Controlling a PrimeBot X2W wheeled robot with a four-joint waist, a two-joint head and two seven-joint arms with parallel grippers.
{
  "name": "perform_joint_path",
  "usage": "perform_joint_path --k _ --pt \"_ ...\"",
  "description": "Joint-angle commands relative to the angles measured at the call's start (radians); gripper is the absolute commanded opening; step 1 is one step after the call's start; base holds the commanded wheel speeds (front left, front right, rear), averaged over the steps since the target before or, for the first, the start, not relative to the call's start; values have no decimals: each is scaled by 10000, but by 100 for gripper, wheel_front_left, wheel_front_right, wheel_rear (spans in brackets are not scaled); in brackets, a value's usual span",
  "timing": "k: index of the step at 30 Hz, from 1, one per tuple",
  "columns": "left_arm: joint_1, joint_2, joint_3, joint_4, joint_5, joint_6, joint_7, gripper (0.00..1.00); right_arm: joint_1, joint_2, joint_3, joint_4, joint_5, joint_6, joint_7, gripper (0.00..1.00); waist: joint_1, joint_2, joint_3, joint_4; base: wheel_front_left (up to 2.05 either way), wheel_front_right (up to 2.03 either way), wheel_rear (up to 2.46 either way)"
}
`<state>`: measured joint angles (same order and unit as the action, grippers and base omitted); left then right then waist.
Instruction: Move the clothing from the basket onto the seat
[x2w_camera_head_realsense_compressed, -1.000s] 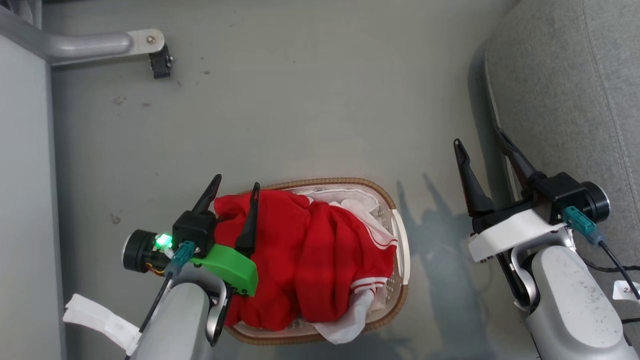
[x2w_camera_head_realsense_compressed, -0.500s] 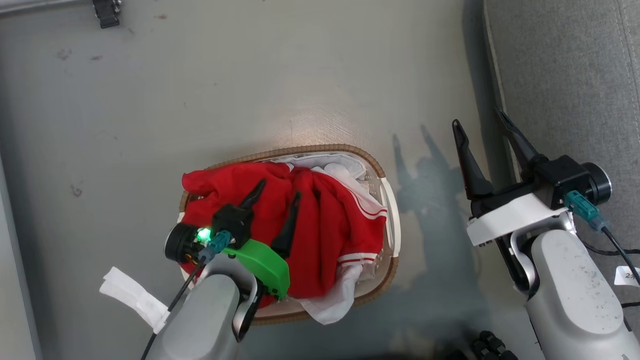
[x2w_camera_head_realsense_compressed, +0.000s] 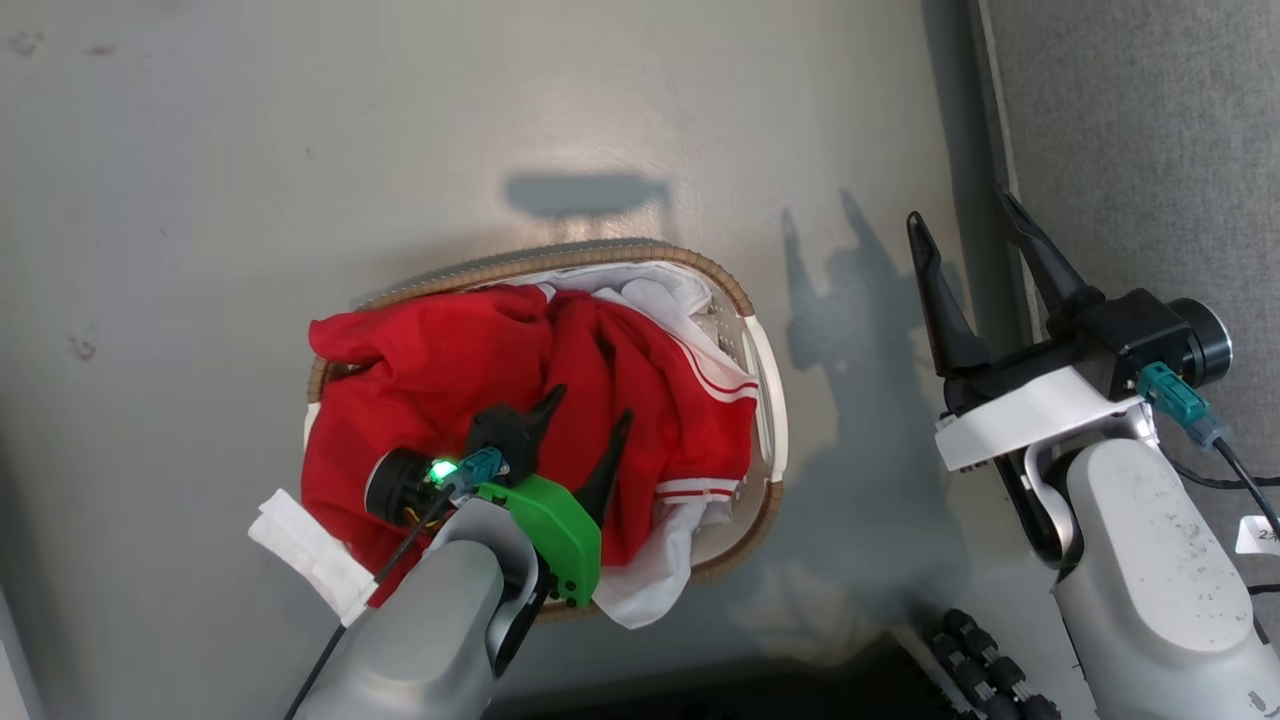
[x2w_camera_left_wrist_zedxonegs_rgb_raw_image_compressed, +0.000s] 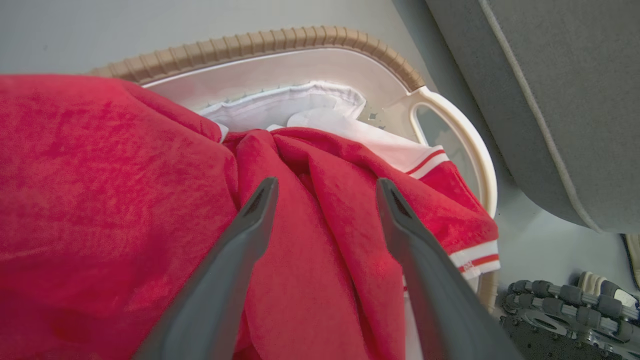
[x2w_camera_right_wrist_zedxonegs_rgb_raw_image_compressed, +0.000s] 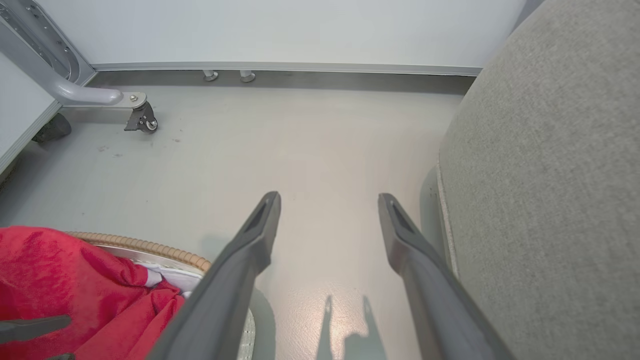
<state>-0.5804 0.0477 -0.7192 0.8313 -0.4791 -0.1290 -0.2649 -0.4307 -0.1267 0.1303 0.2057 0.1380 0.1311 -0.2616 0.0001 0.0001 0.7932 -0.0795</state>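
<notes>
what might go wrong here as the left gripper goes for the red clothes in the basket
1. The left gripper hangs open over bunched clothing; closing there may lift several garments at once, or only a thin fold that slips out.
2. The white cloth lining lies right beside the red folds, so it could get pinched too.
3. Red fabric drapes over the rim of the basket, so a lift may drag or tip the basket.

Right gripper (x2w_camera_right_wrist_zedxonegs_rgb_raw_image_compressed: 328, 197), 2 fingers (x2w_camera_right_wrist_zedxonegs_rgb_raw_image_compressed: 250, 250) apart, over floor (x2w_camera_right_wrist_zedxonegs_rgb_raw_image_compressed: 300, 135) — clothing (x2w_camera_right_wrist_zedxonegs_rgb_raw_image_compressed: 75, 285) left, seat (x2w_camera_right_wrist_zedxonegs_rgb_raw_image_compressed: 550, 200) right.
</notes>
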Motion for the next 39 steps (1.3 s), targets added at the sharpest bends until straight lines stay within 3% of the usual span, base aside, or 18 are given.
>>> perform_joint_path --k 1,11,22,37,39 --pt "-285 54 -201 191 -235 -27 7 100 -142 -6 29 1 11 -6 -51 100 -1 -1 310 -170 0 0 0" --pt "-1302 61 -1569 1973 -1784 -28 6 100 -323 12 209 -6 252 -6 -51 100 -1 -1 980 -335 0 0 0" --pt "-2351 61 -2549 3377 -2449 -28 44 100 -510 91 464 -6 382 -6 -51 100 -1 -1 1442 -495 0 0 0" --pt "-2683 50 -3762 3131 -3669 -28 769 100 -647 218 594 78 411 -6 -51 100 -1 -1 1853 -745 0 0 0" --pt "-2718 61 -3942 3088 -3822 -28 832 0 -670 243 521 84 426 -6 -51 100 -1 -1 1790 -749 0 0 0"
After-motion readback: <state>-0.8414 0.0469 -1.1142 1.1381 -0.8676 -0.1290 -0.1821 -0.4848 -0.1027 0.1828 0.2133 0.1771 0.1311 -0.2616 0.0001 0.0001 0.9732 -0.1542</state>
